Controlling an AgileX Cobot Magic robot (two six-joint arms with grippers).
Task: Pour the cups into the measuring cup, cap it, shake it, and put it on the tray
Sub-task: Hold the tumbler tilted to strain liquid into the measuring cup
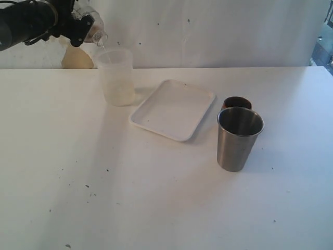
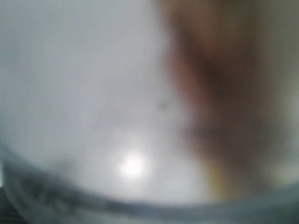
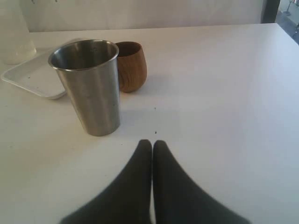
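Exterior view stood high and well back, looking down at a slant across the white counter [image 1: 156,208] to the back wall. Right wrist view rode low, close to the counter, peering past the right end effector [image 3: 152,145] at the steel tumbler [image 3: 91,84], wooden cup [image 3: 131,65] and a tray [image 3: 32,77] corner, all shared with the exterior view. Left wrist view sat jammed against a clear vessel [image 1: 95,32]: pure blur.

The tray [image 1: 174,109] is white, the tumbler [image 1: 239,138] silver-grey, the wooden cup [image 3: 131,65] brown.

Two cups [image 1: 240,140] [image 1: 237,102] — one tray [image 1: 174,109] (one beaker [image 1: 117,78])
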